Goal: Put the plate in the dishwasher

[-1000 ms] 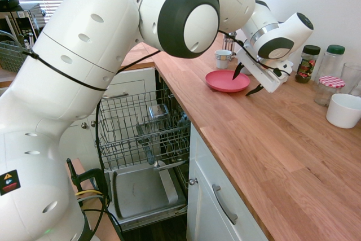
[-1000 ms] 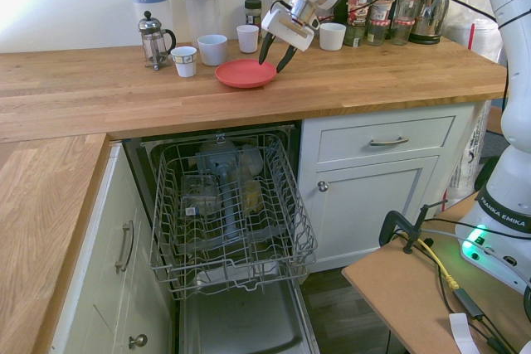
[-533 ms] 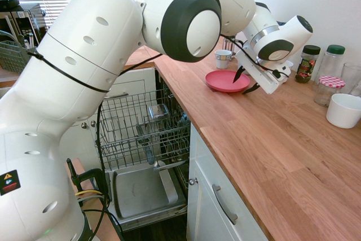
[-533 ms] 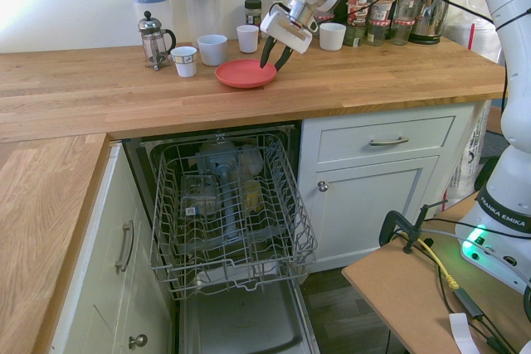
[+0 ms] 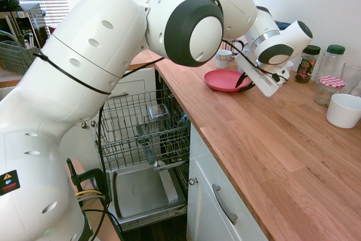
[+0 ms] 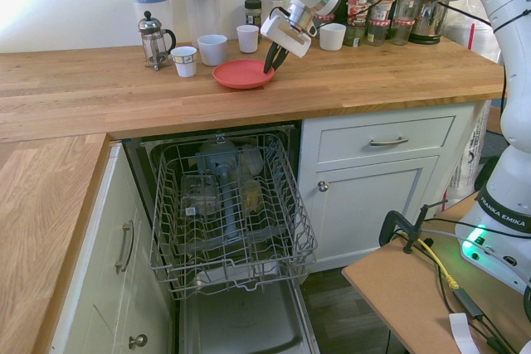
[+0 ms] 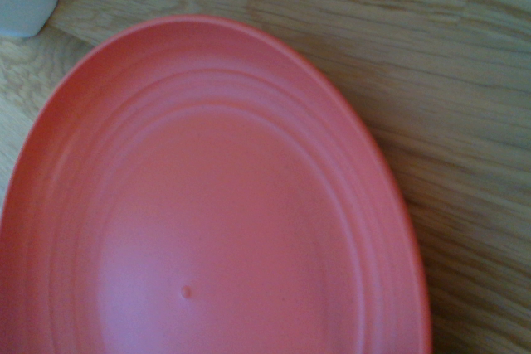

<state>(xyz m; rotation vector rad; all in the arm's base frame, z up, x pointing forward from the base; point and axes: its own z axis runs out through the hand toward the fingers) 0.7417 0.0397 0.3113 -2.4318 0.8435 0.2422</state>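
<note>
Coral-red plate [image 6: 242, 74] is seen flat on the wooden bench [image 6: 124, 93], above the open dishwasher [image 6: 228, 213]. Gripper [image 6: 272, 59] is set at its rim; fingers [image 5: 239, 75] nearly together, grip cannot be told.

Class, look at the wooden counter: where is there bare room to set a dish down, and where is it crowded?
Bare: the counter in front of the plate, out to its front edge, and the corner stretch above the dishwasher. Crowded: along the wall, with cups, jugs and jars.
</note>
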